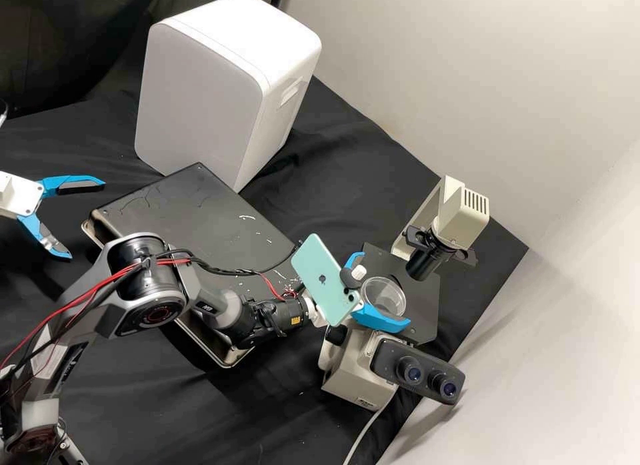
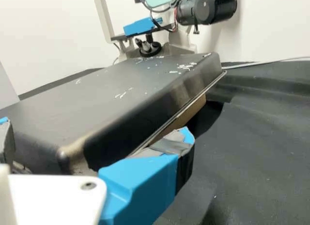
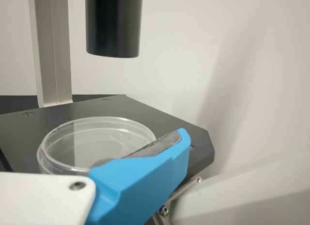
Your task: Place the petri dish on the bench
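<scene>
Clear round plastic petri dish sits flat on the microscope's matte black metal stage. Right gripper straddles it with blue fingers spread, the near one at its wall. Further back, left gripper gapes wide beside scuffed black rectangular tray. Rounded white plastic box stands behind.

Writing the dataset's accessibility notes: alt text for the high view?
The right hand is at a clear petri dish on the microscope stage. The left hand hangs open near a dark tray on the black bench, a white box behind.
</scene>
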{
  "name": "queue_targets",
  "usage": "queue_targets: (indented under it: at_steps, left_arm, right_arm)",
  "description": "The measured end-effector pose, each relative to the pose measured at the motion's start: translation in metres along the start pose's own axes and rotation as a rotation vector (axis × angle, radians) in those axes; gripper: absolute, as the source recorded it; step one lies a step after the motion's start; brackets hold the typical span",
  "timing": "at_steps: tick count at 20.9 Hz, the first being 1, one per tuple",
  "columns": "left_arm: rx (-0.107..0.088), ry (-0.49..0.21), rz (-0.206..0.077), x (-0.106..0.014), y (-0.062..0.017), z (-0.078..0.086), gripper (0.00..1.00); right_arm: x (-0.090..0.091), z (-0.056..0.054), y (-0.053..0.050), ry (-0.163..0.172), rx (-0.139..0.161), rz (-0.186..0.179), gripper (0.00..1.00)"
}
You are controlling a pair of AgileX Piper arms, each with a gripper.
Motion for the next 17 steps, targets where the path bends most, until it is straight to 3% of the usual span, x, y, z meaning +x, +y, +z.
queue_targets:
  at_steps: [11, 12, 17]
  left_arm:
    - [0.026, 0.003, -0.015, 0.001, -0.0027, 0.001, 1.0]
    - [0.026, 0.003, -0.015, 0.001, -0.0027, 0.001, 1.0]
    - [0.026, 0.003, -0.015, 0.001, -0.0027, 0.001, 1.0]
  right_arm:
    - [0.0019, 0.004, -0.0016, -0.005, -0.006, -0.006, 1.0]
    - [0.0019, 0.004, -0.0016, -0.005, -0.006, -0.006, 0.0]
    - [0.0019, 0.004, -0.0016, -0.005, -0.006, -0.006, 0.0]
